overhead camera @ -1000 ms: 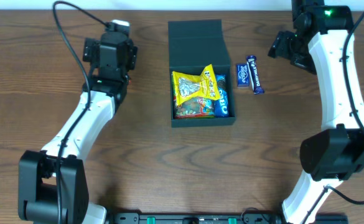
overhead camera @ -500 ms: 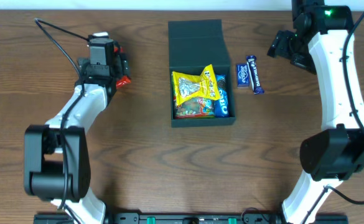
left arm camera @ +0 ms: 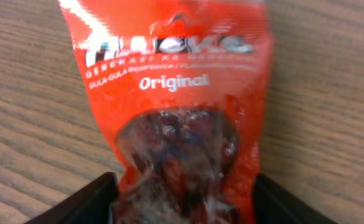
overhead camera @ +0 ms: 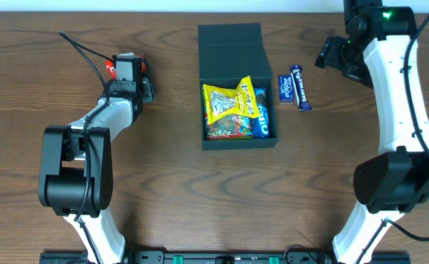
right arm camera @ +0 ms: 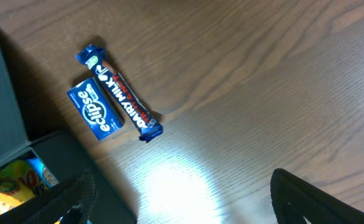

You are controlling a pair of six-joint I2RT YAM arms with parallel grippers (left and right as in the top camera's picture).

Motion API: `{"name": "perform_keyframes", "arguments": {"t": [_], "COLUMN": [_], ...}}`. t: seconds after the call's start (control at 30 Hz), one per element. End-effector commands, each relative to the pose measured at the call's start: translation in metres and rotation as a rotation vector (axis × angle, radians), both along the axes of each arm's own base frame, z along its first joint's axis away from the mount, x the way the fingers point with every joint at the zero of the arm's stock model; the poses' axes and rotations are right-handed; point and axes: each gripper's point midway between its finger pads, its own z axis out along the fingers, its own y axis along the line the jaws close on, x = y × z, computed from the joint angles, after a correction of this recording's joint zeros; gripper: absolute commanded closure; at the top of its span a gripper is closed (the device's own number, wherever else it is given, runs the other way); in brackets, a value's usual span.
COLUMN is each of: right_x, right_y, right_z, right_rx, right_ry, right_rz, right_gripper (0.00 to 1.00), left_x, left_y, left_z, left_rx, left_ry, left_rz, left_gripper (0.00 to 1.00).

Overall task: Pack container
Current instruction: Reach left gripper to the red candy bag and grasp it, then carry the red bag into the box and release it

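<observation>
The dark teal container (overhead camera: 240, 142) stands open at the table's middle back, its flap lid (overhead camera: 230, 42) folded back. Inside lie a yellow packet (overhead camera: 227, 101), a colourful packet (overhead camera: 229, 127) and a blue Oreo pack (overhead camera: 262, 114). My left gripper (overhead camera: 126, 71) is far left of the container, shut on a red snack packet (left arm camera: 175, 93) marked "Original", whose red edge shows in the overhead view (overhead camera: 111, 68). My right gripper (overhead camera: 335, 55) is open and empty (right arm camera: 188, 208), right of the container, whose wall shows in the right wrist view (right arm camera: 1, 93).
A blue Eclipse packet (overhead camera: 287, 88) and a Dairy Milk bar (overhead camera: 301, 87) lie side by side on the wood just right of the container; both also show in the right wrist view (right arm camera: 95, 112) (right arm camera: 122, 93). The left arm's cable (overhead camera: 82, 48) loops over the table.
My left gripper has stayed left of the container, turning with the red packet in it. The right arm and the container's contents have not moved.
</observation>
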Motion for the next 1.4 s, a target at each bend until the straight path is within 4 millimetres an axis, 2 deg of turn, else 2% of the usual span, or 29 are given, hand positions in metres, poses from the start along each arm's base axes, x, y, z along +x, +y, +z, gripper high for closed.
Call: {"name": "perform_keyframes", "arguments": {"t": [0.0,0.07,0.13,0.27,0.37,0.43,0.57,0.63,0.7,0.77,0.8,0.87,0.97,1.1,1.2,1.37], "right_x": [0.0,0.0,0.0,-0.002,-0.002,-0.002,-0.002,-0.002,-0.002,-0.003,-0.003,-0.004,-0.005,-0.006,-0.006,-0.007], "right_y": [-0.003,-0.003,-0.003,-0.003,-0.003,-0.003,-0.009,-0.014,-0.019,-0.024,-0.026,-0.031,-0.036,-0.042,-0.042,-0.042], "right_z": [0.008,0.008,0.008,0.008,0.008,0.008,0.008,0.008,0.008,0.008,0.008,0.008,0.008,0.008,0.008,0.008], "right_rx": [-0.002,-0.002,-0.002,-0.003,-0.004,-0.004,-0.013,-0.012,-0.012,-0.012,-0.012,-0.013,-0.013,-0.013,-0.017,-0.018], "right_ry": [-0.019,-0.018,-0.018,-0.011,-0.008,-0.008,-0.012,-0.012,-0.012,-0.011,-0.011,-0.011,-0.01,-0.006,-0.002,0.002], "right_rz": [0.003,0.004,0.003,0.003,0.004,0.003,-0.005,-0.018,-0.029,-0.041,-0.047,-0.058,-0.07,-0.082,-0.066,-0.061], "right_gripper": [0.1,0.1,0.1,0.1,0.1,0.1,0.09,0.09,0.09,0.09,0.09,0.09,0.09,0.08,0.08,0.08], "left_x": [0.0,0.0,-0.001,-0.003,0.0,0.003,0.007,0.001,-0.016,-0.04,-0.05,-0.063,-0.076,-0.1,-0.115,-0.144], "left_y": [0.001,0.001,0.002,0.002,0.001,0.0,-0.007,-0.036,-0.08,-0.116,-0.127,-0.141,-0.155,-0.189,-0.212,-0.236], "left_z": [-0.006,-0.006,-0.006,-0.006,0.011,0.035,0.109,0.155,0.195,0.218,0.223,0.224,0.213,0.196,0.178,0.149], "left_rx": [-0.011,-0.005,-0.005,-0.004,0.057,0.116,0.223,0.227,0.14,0.031,-0.016,-0.083,-0.109,-0.016,0.123,0.224], "left_ry": [0.009,0.011,0.016,0.024,0.008,-0.03,-0.163,-0.272,-0.399,-0.483,-0.498,-0.491,-0.439,-0.39,-0.328,-0.212], "left_rz": [0.016,0.011,0.012,0.011,-0.067,-0.137,-0.289,-0.499,-0.752,-0.954,-1.01,-1.077,-1.125,-1.292,-1.384,-1.514], "left_gripper": [0.44,0.76,0.93,0.94,0.94,0.94,0.94,0.94,0.94,0.94,0.94,0.94,0.94,0.94,0.94,0.94]}}
